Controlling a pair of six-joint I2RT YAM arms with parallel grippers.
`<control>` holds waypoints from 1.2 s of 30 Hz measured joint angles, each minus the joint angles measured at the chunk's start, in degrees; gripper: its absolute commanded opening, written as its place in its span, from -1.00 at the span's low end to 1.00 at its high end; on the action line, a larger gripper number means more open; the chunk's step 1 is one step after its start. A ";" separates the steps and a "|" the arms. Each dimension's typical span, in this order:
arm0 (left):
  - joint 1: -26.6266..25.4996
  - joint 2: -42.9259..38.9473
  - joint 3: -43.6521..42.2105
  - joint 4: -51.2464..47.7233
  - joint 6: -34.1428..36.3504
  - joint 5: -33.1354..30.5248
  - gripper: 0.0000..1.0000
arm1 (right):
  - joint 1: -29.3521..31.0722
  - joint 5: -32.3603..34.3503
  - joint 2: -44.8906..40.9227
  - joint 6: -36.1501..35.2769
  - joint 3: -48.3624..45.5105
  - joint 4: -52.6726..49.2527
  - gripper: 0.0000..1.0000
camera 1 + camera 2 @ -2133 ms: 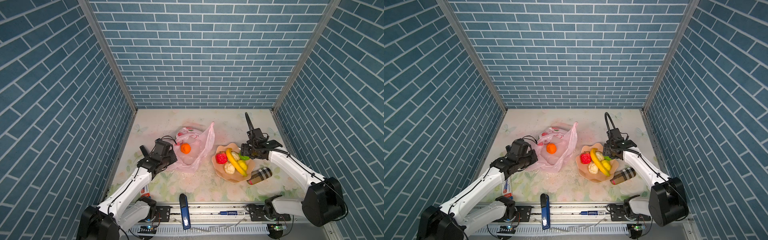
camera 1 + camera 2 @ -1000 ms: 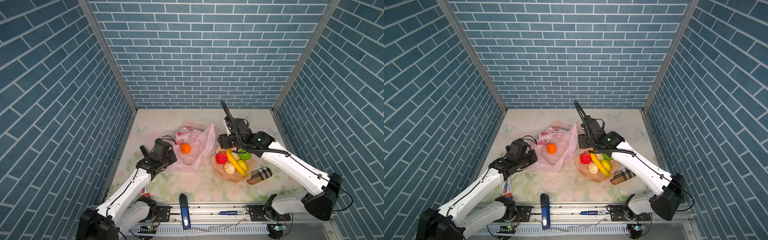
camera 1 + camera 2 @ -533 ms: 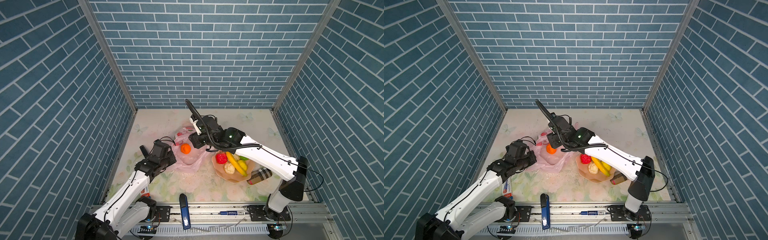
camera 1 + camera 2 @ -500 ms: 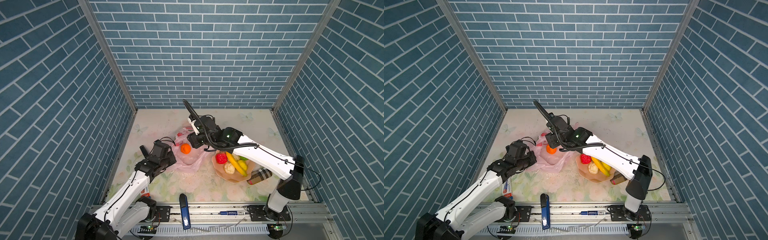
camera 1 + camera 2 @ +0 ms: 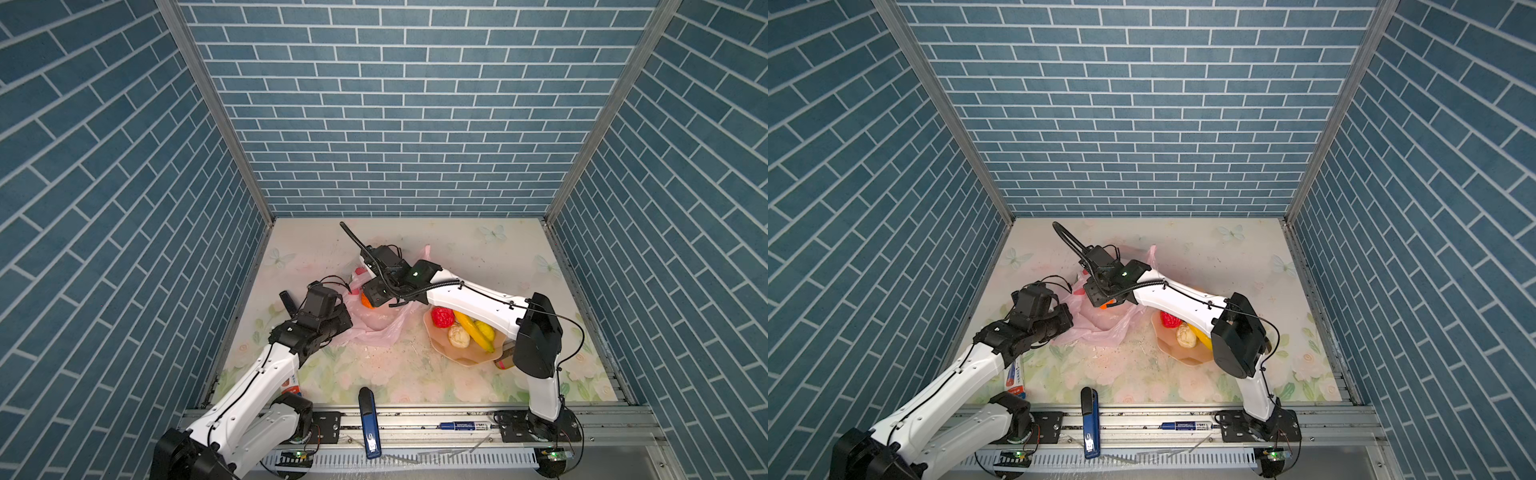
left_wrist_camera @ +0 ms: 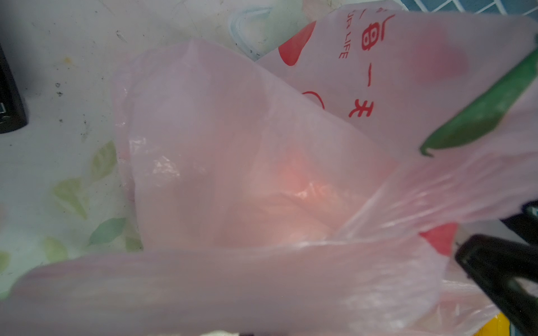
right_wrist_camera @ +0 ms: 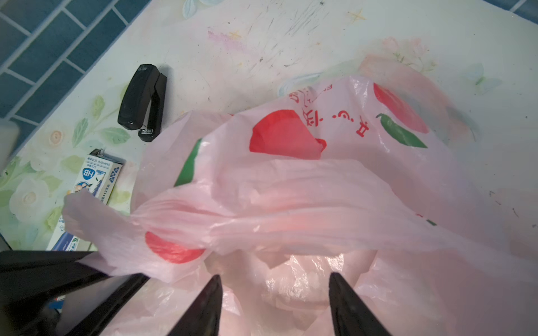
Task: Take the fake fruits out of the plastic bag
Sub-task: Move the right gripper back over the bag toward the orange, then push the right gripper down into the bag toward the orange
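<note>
— Right pincer (image 7: pixel 273 279)?
— About half open, gripping nothing, poised over the mouth of the plastic bag (image 5: pixel 378 328). The orange ball (image 5: pixel 365 300) sits in the bag just beside it.
— Left pincer (image 5: pixel 343 322)?
— Clamped on a stretched handle of the bag.
— Around the bag?
— A plate (image 5: pixel 465 357) lies beside it on the tabletop (image 5: pixel 457 257), carrying the red ball (image 5: pixel 442 316), banana (image 5: pixel 471 330) and a cream ball (image 5: pixel 458 336). The right arm (image 5: pixel 469 297) stretches over that plate to the bag.

The plastic bag (image 5: pixel 376 330) is thin, pink and see-through, with red marks. It lies crumpled on the tabletop (image 5: pixel 478 257). An orange ball (image 5: pixel 365 302) sits in it, half hidden. The red ball (image 5: pixel 442 317), cream ball (image 5: pixel 458 336), yellow banana (image 5: pixel 471 331) and yellow ball (image 5: pixel 485 330) lie together on the plate (image 5: pixel 465 360), just beside the bag.
</note>
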 measured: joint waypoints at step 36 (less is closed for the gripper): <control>0.04 0.31 -1.11 -0.72 -0.11 0.09 -1.00 | -5.42 -8.81 14.62 5.79 0.46 7.61 0.39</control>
